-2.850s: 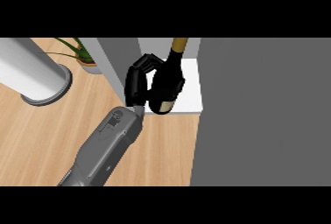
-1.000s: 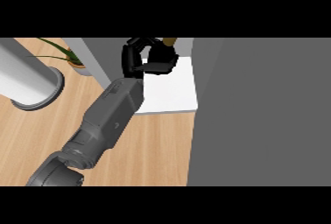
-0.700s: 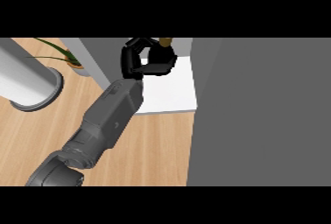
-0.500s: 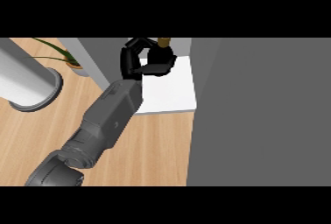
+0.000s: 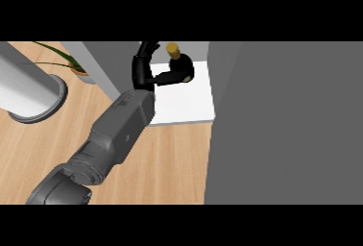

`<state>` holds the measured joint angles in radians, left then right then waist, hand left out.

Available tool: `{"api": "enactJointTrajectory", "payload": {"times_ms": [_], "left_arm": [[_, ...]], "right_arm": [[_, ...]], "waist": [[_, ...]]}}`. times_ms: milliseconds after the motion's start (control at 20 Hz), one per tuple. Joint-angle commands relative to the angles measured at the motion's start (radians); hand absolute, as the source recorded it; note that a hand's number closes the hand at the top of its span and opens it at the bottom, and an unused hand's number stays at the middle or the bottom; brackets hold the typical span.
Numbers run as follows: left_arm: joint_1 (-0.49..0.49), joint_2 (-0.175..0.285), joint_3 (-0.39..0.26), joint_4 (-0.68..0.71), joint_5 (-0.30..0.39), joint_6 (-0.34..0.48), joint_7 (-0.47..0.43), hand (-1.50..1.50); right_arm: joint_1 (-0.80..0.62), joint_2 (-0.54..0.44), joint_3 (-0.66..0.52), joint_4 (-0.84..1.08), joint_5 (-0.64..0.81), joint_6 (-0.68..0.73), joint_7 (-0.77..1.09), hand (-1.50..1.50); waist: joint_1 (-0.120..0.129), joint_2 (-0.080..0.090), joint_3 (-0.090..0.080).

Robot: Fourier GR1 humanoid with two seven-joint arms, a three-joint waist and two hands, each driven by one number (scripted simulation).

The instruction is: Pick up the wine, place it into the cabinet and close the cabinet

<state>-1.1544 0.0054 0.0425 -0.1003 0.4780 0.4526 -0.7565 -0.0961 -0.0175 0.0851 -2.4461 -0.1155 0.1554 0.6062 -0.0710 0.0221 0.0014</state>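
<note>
Left hand (image 5: 170,78) opening off wine (image 5: 173,49), neck poking out, at 12 o'clock over white cabinet shelf (image 5: 186,103). Glass likely heavy, stiff, slick, breakable; body grasp suits, not neck.

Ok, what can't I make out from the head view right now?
The wine bottle: its gold top, dark body and a bit of label show; the left hand, opening off it, hides part of the lower body.
Its base: whether it rests on the white shelf is hidden by that hand.
Cabinet's inside and door: the grey panel at the view's right cannot be read as either.
The right hand: shows nowhere in the head view.
</note>
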Motion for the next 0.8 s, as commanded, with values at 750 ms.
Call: {"api": "enactJointTrajectory", "payload": {"times_ms": [750], "left_arm": [[0.071, 0.017, 0.011, 0.010, -0.028, 0.015, -0.064, -1.50]], "right_arm": [[0.010, -0.006, -0.015, -0.045, -0.050, 0.010, 0.022, -1.50]], "waist": [[0.007, 0.002, -0.003]]}}
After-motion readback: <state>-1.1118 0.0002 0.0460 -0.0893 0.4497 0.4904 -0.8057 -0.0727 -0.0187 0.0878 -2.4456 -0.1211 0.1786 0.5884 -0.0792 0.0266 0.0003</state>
